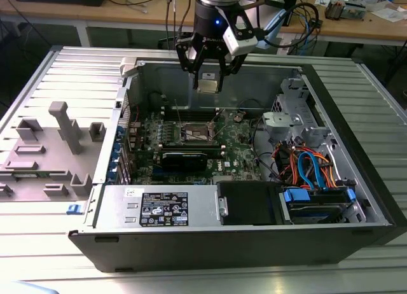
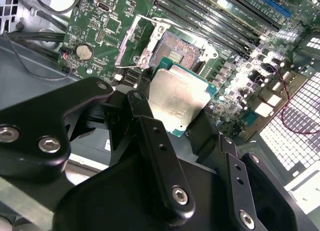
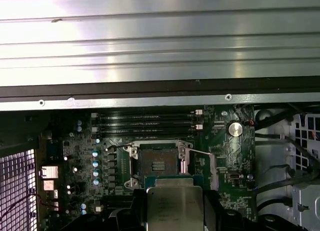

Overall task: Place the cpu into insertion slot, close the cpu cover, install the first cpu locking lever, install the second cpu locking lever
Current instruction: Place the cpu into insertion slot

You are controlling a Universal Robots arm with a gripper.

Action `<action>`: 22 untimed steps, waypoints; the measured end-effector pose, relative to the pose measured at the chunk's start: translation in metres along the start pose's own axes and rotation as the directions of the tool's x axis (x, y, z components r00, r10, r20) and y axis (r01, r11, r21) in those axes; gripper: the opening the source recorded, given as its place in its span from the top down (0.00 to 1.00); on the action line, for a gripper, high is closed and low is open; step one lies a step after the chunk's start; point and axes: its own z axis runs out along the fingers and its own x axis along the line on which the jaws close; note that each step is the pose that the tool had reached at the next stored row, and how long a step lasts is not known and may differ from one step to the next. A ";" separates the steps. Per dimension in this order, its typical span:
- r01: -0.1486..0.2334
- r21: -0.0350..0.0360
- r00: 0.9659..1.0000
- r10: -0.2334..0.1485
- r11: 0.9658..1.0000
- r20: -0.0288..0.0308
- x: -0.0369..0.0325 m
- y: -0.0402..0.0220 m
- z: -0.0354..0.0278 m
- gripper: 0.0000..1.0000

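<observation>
My gripper (image 1: 208,85) hangs above the open computer case, shut on the cpu (image 1: 208,86), a flat silvery-tan square held by its edges. In both wrist views the cpu (image 2: 182,98) (image 3: 173,208) sits between the black fingers (image 2: 150,126), above the board and apart from it. The insertion slot (image 1: 196,135) (image 2: 175,48) (image 3: 157,163) lies uncovered on the green motherboard, offset to one side of the cpu. The cpu cover (image 2: 149,48) (image 3: 184,161) stands raised along one side of the socket. Thin wire levers (image 2: 127,41) (image 3: 202,152) stick up beside it.
Long black memory slots (image 3: 145,123) run beside the socket. A black card (image 1: 184,159), a power supply box (image 1: 159,208) and a bundle of orange and blue cables (image 1: 308,167) fill the case. The case wall (image 3: 160,98) rises close behind the memory slots. A grey fixture (image 1: 60,135) stands at the exterior view's left.
</observation>
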 end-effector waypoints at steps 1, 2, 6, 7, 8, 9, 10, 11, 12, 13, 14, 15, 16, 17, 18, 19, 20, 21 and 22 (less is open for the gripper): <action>0.000 0.000 1.000 0.000 1.000 0.000 0.0000 -0.0001 0.0002 0.45; 0.000 0.000 1.000 0.000 1.000 0.000 0.0000 -0.0001 0.0003 0.45; 0.000 0.000 1.000 0.000 1.000 0.000 0.0000 -0.0007 0.0017 0.45; 0.000 0.001 1.000 0.000 1.000 0.000 0.0000 -0.0008 0.0021 0.45; 0.000 0.001 1.000 0.000 1.000 0.000 0.0000 -0.0008 0.0025 0.45; 0.000 0.001 1.000 0.000 1.000 0.000 0.0000 -0.0008 0.0031 0.45; 0.000 0.001 1.000 0.000 1.000 0.000 -0.0001 -0.0008 0.0036 0.45; 0.000 0.001 1.000 0.000 1.000 0.000 -0.0001 -0.0009 0.0041 0.45; 0.000 -0.003 1.000 0.000 1.000 0.000 0.0002 -0.0011 0.0053 0.45; 0.000 -0.005 1.000 0.000 1.000 0.000 0.0003 -0.0012 0.0056 0.45; 0.000 -0.007 1.000 0.000 1.000 0.000 0.0004 -0.0012 0.0058 0.45; 0.000 -0.009 1.000 0.000 1.000 0.000 0.0005 -0.0013 0.0061 0.45; 0.000 -0.010 1.000 0.000 1.000 0.000 0.0005 -0.0013 0.0064 0.45; 0.000 -0.010 1.000 0.000 1.000 0.000 0.0005 -0.0014 0.0065 0.45; 0.000 -0.010 1.000 0.000 1.000 0.000 0.0005 -0.0014 0.0065 0.45; 0.000 -0.010 1.000 0.000 1.000 0.000 0.0005 -0.0014 0.0066 0.45; 0.000 -0.010 1.000 0.000 1.000 0.000 0.0005 -0.0014 0.0066 0.45; 0.000 -0.010 1.000 0.000 1.000 0.000 0.0005 -0.0014 0.0066 0.45; 0.000 -0.010 1.000 0.000 1.000 0.000 0.0006 -0.0014 0.0067 0.45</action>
